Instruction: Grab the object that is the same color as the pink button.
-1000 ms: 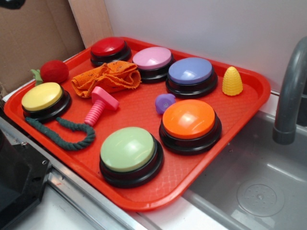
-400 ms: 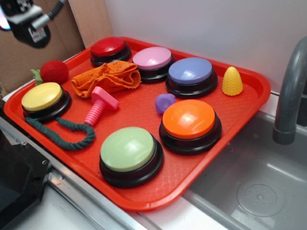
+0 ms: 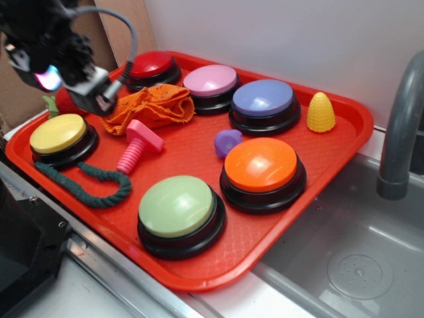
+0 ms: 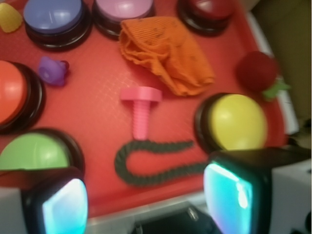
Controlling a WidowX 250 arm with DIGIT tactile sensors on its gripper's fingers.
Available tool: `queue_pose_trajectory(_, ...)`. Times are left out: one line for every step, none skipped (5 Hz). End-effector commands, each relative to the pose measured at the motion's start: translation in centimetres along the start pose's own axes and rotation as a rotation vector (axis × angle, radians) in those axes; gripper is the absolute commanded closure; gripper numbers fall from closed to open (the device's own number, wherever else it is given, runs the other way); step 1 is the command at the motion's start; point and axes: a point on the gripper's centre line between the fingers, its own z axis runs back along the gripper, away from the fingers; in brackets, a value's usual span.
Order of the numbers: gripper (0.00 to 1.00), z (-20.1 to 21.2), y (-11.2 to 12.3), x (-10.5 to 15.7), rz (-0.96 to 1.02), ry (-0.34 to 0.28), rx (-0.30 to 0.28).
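The object, a bright-pink toy bolt (image 3: 138,144) (image 4: 141,109), lies on the red tray (image 3: 199,149) with its flat head toward the orange cloth. The pink button (image 3: 211,81) (image 4: 124,7) sits in the back row between the red and purple ones. My gripper (image 3: 76,89) (image 4: 146,202) hangs open above the tray's left rear part, over the red ball and beside the cloth. It is above and behind-left of the bolt, with nothing between its glowing pads (image 4: 66,207).
An orange cloth (image 3: 149,106), green rope (image 3: 83,182), yellow button (image 3: 58,134), red ball (image 4: 257,70), purple lump (image 3: 227,142), green button (image 3: 177,209), orange button (image 3: 260,167) and yellow corn (image 3: 320,112) share the tray. A sink (image 3: 358,258) and faucet (image 3: 401,126) are at right.
The arm has come in from the top left corner and moved down and right over the tray's left rear part. Nothing on the tray has shifted.
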Motion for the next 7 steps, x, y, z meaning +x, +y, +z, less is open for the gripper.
queue_pose_trajectory(0.00,-6.4,-0.4,2.5,0.108,-0.101,0.054)
queue_pose_trajectory(0.00,-9.2,-0.4,2.7,0.118,-0.109,0.022)
queue_pose_trajectory(0.00,-10.6,0.1,3.1,0.139,-0.132,-0.011)
queue_pose_trajectory(0.36,-11.1,0.2,3.2,0.138,-0.137,-0.034)
queue_pose_trajectory(1.00,-11.4,0.2,3.0,0.136,-0.127,-0.027)
queue_pose_trajectory(1.00,-11.5,0.2,3.1,0.120,-0.115,-0.026)
queue_pose_trajectory(1.00,-10.7,0.0,3.3,0.075,-0.088,0.002)
